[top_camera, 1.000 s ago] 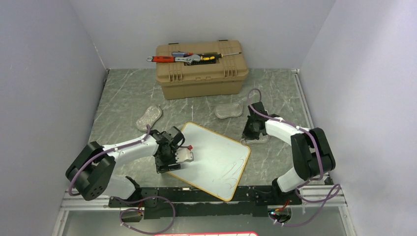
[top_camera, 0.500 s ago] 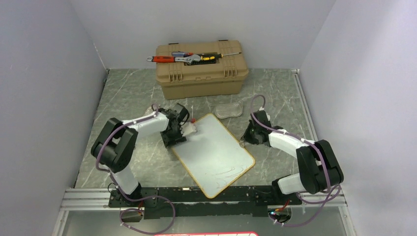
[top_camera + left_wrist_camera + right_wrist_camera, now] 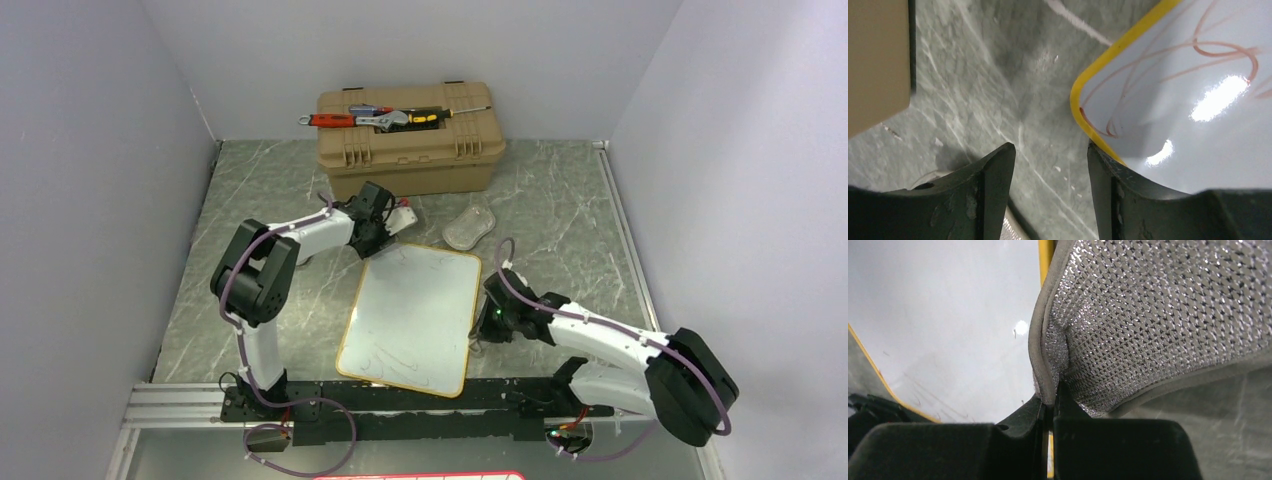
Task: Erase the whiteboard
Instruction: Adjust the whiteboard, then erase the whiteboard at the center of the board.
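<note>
Whiteboard (image 3: 410, 310) flat on surface (image 3: 560, 200), scribbles (image 3: 1168, 55) unwiped; left end effector (image 3: 1050, 150) apart, empty, at far corner; right end effector (image 3: 1050, 405) clamped on mesh pad (image 3: 1158, 315) at right rim; wiping step; next: press pad flat, sweep across marks.

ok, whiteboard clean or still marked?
Still marked. The whiteboard carries reddish scribbles by its yellow-rimmed corner; overhead shows faint lines near its near edge.

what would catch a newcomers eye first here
The glossy whiteboard with its yellow rim lies mid-table, faint reddish scribbles near its far-left corner. At its right edge the right fingers pinch a silvery mesh pad, while the left fingers stand open and empty at that far corner. A tan toolbox topped with hand tools sits at the back.
</note>
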You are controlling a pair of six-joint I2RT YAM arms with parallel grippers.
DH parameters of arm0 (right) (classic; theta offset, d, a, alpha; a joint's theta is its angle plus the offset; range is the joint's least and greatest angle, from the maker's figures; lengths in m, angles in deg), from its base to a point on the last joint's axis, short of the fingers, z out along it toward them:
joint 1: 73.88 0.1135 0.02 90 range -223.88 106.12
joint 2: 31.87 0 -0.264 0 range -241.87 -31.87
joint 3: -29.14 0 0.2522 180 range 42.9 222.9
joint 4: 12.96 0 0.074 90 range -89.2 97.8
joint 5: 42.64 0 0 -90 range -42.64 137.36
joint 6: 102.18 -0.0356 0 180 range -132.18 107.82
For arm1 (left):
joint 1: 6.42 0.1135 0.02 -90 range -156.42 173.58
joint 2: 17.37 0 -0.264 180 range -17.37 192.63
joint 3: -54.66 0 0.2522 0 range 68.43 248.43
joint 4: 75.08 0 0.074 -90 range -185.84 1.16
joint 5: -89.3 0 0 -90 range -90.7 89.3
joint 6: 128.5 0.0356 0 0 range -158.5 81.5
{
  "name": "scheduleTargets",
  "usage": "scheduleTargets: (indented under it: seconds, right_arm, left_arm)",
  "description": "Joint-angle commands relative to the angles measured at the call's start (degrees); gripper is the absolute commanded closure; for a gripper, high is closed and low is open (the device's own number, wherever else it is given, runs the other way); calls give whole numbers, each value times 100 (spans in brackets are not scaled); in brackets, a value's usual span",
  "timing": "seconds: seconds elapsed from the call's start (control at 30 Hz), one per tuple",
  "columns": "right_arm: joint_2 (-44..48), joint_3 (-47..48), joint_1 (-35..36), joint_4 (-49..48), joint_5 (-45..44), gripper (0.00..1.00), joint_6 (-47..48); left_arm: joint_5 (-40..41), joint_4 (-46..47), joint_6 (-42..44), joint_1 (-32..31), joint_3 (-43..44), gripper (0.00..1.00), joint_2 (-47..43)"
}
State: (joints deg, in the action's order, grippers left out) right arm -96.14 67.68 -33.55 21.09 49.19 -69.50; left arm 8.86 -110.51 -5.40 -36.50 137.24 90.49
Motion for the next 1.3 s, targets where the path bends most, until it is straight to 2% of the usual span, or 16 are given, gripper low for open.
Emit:
scheduleTargets:
  seconds: [0.0,0.07,0.17,0.33,0.5,0.57,0.67,0.73,0.8,0.93,1.03,1.13,1.27]
  right_arm:
    - [240,-139,440,435,599,100,-699]
    - [74,55,710,302,725,100,-725]
    - [-265,415,758,84,1038,100,-494]
    - [-712,1388,302,667,1042,100,177]
    - [-611,2005,-511,1401,1069,100,841]
    - [-527,2054,-788,1403,1192,100,1041]
    - [-587,1996,-1125,1146,1454,100,1227]
    - [-649,1863,-1332,762,1728,100,1228]
    - [-760,1715,-1532,349,1951,100,1192]
    - [-1194,1492,-1965,-673,2448,100,1038]
    - [-1707,1506,-2200,-1342,2565,100,947]
    - [-2241,1439,-2325,-2272,2914,100,666]
    - [-2759,1314,-2359,-2984,2841,100,413]
  left_arm:
    - [-1060,-281,-456,-70,97,39,445]
    - [-1209,-566,-471,0,183,39,328]
    - [-1640,-1174,-475,289,446,38,92]
    - [-1969,-2286,-296,853,1075,32,-593]
    - [-1260,-2401,401,864,1270,19,-1681]
    - [-1121,-2512,322,876,1466,2,-2028]
    - [-637,-1616,-214,994,590,1,-2441]
    - [-926,-1742,-159,996,306,1,-2384]
    - [-1374,-2065,-518,996,322,6,-2134]
    - [-2654,-2252,-868,996,236,28,-1601]
    - [-3067,-2231,-1066,996,231,41,-1049]
    - [-3187,-2171,-1122,996,242,47,-532]
    - [-3483,-2220,-1042,996,309,47,-59]
